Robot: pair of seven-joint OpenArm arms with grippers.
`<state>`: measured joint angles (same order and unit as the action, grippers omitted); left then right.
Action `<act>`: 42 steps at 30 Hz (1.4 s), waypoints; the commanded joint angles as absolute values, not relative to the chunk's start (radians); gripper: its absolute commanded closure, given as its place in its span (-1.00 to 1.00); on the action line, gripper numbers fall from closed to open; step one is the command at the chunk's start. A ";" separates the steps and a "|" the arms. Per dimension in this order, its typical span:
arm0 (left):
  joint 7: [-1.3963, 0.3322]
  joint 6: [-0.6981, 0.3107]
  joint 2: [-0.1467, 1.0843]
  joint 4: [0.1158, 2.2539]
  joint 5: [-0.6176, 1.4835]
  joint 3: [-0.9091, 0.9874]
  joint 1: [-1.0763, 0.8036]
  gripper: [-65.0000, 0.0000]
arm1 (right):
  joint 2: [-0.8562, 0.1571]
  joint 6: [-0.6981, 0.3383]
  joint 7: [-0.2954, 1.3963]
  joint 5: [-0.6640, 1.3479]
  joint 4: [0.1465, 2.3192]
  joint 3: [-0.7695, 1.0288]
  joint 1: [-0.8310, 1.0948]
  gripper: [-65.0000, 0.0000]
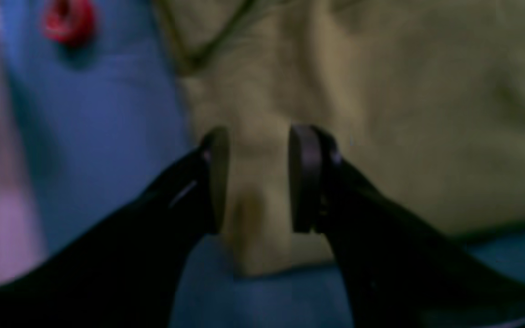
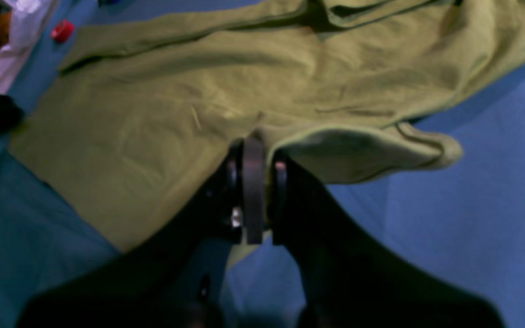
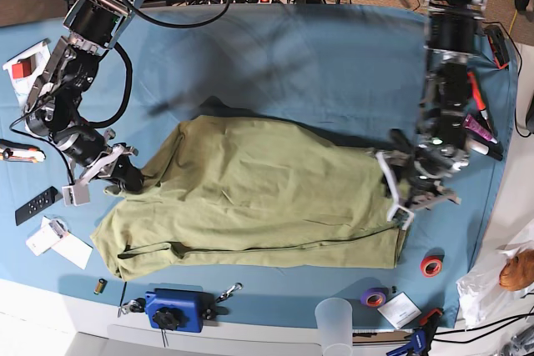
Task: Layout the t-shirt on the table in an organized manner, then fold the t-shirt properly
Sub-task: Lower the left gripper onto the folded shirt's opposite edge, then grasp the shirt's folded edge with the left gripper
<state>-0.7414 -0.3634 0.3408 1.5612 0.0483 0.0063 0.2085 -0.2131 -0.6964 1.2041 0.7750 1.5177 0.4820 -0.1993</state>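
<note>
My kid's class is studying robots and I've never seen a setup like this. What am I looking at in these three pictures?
It is a robot with two arms at a table covered in blue cloth. One picture looks down from above; the other two come from cameras on each wrist. An olive t-shirt lies spread out. The right gripper is shut on the shirt's edge. The left gripper has its jaws apart above the shirt. A red tape roll and a clear cup lie nearby.
</note>
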 commanded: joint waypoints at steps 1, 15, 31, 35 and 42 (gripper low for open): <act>-0.734 -0.381 0.363 1.609 0.068 0.009 0.221 0.36 | -0.227 -0.698 1.180 0.787 1.533 0.484 -0.221 1.00; -0.403 -0.556 0.538 1.751 -0.064 0.009 -0.059 0.16 | -0.227 -0.698 1.182 0.785 1.533 0.484 -0.221 1.00; -0.280 -0.316 0.585 1.664 -0.339 -0.204 -0.049 0.17 | -0.227 -0.698 1.178 0.785 1.533 0.484 -0.222 1.00; -0.281 -0.167 0.584 1.642 -0.364 -0.266 -0.014 0.17 | -0.228 -0.698 1.179 0.785 1.533 0.484 -0.221 1.00; -0.281 -0.297 0.582 1.522 -0.361 -0.272 0.056 0.17 | -0.228 -0.698 1.178 0.785 1.533 0.484 -0.222 1.00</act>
